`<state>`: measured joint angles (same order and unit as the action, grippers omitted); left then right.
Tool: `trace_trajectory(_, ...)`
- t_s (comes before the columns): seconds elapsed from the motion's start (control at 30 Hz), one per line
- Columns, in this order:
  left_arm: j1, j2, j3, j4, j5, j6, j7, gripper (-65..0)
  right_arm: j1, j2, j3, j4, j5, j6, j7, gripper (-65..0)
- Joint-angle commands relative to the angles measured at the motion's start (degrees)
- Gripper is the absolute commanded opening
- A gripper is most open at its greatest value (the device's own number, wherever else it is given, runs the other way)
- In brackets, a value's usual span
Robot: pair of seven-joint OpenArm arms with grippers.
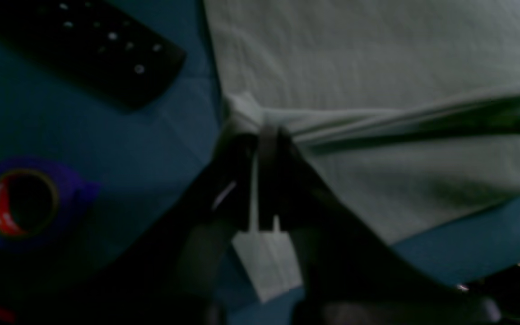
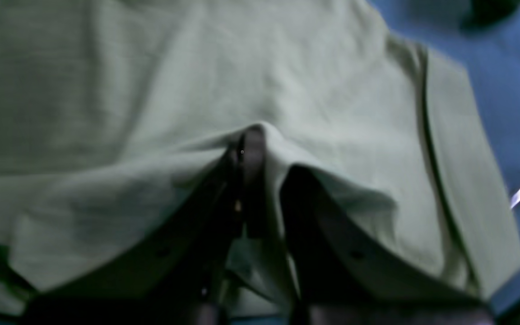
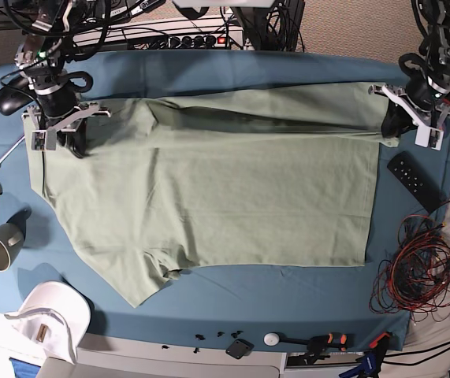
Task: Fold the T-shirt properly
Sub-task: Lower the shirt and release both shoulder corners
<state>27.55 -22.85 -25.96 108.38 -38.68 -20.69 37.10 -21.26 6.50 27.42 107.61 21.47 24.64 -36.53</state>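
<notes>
The T-shirt (image 3: 232,197) lies spread across the blue-clothed table (image 3: 209,67), its far edge drawn into a taut fold between the two arms, one sleeve trailing toward the near left. The left pincer (image 3: 392,120) — at the far right of the base view — is clenched on a bunched corner of the cloth, beside a black remote (image 3: 415,181). The right pincer (image 3: 61,135), far left, seems likewise clamped on a ridge of fabric, though its wrist view is dim. A grey mug (image 3: 1,242) and white cap (image 3: 51,315) sit near left.
</notes>
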Motion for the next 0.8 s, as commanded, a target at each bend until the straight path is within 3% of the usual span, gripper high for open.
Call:
trace_trajectory(0.0,-0.42,-0.83,-0.42,0.46,-0.57,-0.2,-1.62,-65.0,0.52,0.63,0.33,-1.03,0.5,-0.59,1.49,-65.0)
trace_trajectory(0.17,-1.77,-0.83,-0.42,-0.72,-0.81,-0.2,-1.62,-65.0,2.38,0.63,0.33,-10.34,0.55,-0.74,2.56,-65.0)
trace_trajectory(0.33,-2.03,-1.27,0.87,-0.72,-2.51,-0.26,-1.62,-65.0,2.56,0.68,0.33,-12.04,0.57,-0.72,3.61,-65.0)
trace_trajectory(0.57,-4.04,-4.96,9.99,-0.72,0.26,-0.2,-1.7,-65.0,3.19,0.66,0.57,-12.04,0.63,-0.94,3.56,-65.0)
trace_trajectory(0.67,-5.99,-6.43,14.29,-0.72,3.96,-0.11,-2.4,-65.0,3.48,0.66,1.81,-12.04,0.44,-4.61,3.54,-65.0)
trace_trajectory(0.77,-7.43,-6.88,16.41,-0.72,5.97,1.81,-2.49,-65.0,3.5,0.66,3.91,-12.04,0.35,-5.4,3.5,-65.0)
